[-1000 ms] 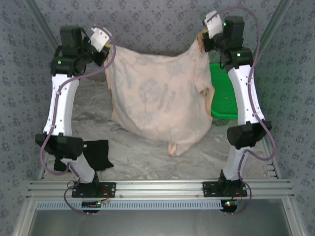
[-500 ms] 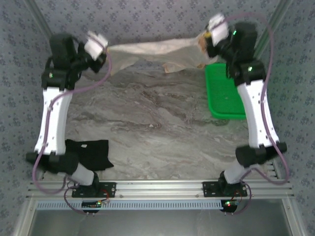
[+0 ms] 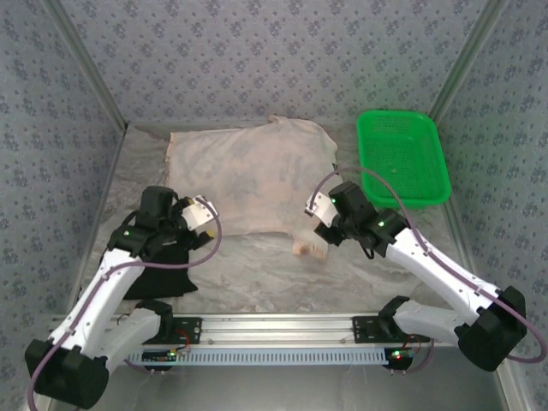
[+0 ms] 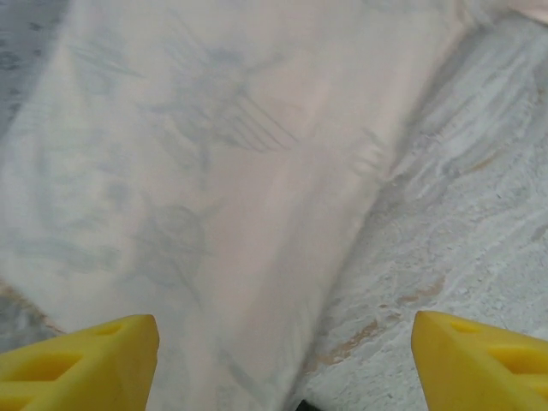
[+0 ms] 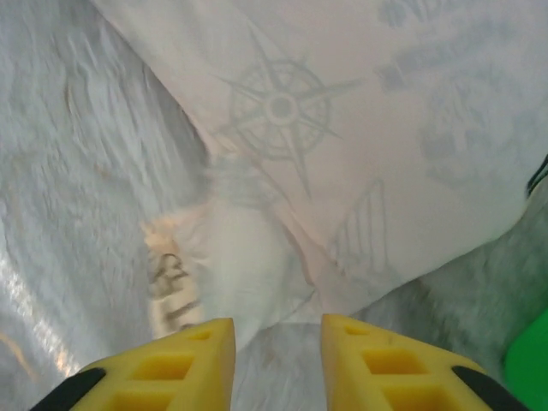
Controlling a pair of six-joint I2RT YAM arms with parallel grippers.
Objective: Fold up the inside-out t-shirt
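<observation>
Both arms bent low, left hand [image 3: 205, 216] mid-left, wide open, right hand [image 3: 315, 208] centre, narrowly parted, empty, at inside-out t-shirt [image 3: 244, 175] edge

The left arm [image 3: 98, 291] and right arm [image 3: 437, 270] have white shells between black joint housings dotted with green lights. A mauve cable [image 3: 214, 244] runs along each. The left fingers [image 4: 77, 360] and right fingers [image 5: 171, 364] are yellow with moulded pockets.
</observation>
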